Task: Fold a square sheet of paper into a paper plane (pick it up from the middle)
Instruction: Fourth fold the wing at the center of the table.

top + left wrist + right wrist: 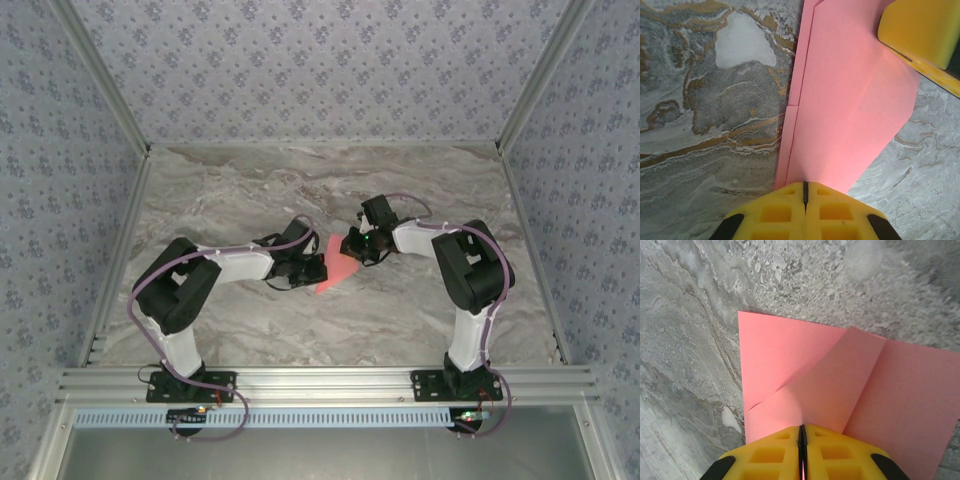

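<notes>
The salmon-pink square sheet of paper point(335, 278) lies on the marble table between the two grippers, folded into a tapering shape with several layers and creases. In the left wrist view the sheet point(850, 100) stretches away from my left gripper point(805, 186), which is shut with its tips resting on the paper's near end. My right gripper point(802, 429) is slightly open at a raised flap point(840, 385) of the sheet point(785, 350), and pink shows in the slit between its jaws. One yellow finger point(920, 30) of the right gripper sits over the paper's far corner. From above, left gripper point(318, 268) and right gripper point(352, 252) face each other across the paper.
The grey marble tabletop point(300, 190) is bounded by patterned walls at the back and sides. An aluminium rail point(320, 382) runs along the near edge, where both arm bases are bolted.
</notes>
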Robot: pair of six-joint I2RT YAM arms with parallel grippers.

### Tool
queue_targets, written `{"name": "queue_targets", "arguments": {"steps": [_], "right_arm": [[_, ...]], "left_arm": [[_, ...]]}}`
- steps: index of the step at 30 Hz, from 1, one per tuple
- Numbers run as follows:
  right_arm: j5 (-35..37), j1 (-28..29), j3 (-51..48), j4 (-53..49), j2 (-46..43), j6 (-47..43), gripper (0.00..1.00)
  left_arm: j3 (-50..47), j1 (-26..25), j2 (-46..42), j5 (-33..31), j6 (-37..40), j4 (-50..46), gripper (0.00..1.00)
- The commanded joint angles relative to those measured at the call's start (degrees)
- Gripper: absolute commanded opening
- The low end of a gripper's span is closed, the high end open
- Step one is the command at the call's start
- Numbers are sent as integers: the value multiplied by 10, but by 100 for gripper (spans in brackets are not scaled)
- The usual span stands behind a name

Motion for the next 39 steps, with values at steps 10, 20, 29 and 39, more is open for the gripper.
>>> {"name": "queue_targets", "arguments": {"steps": [10, 20, 29, 39], "right_arm": [[27, -11, 5, -28, 20, -12, 11], [23, -10, 5, -27, 25, -7, 11], [17, -10, 4, -27, 22, -7, 11], [-24, -14, 12, -5, -9, -38, 10]], "left_arm": [[35, 0, -10, -4, 28, -25, 0], [83, 3, 20, 7, 40, -12, 2], [97, 3, 59, -13, 39, -41, 2], [87, 4, 61, -39, 42, -64, 0]]}}
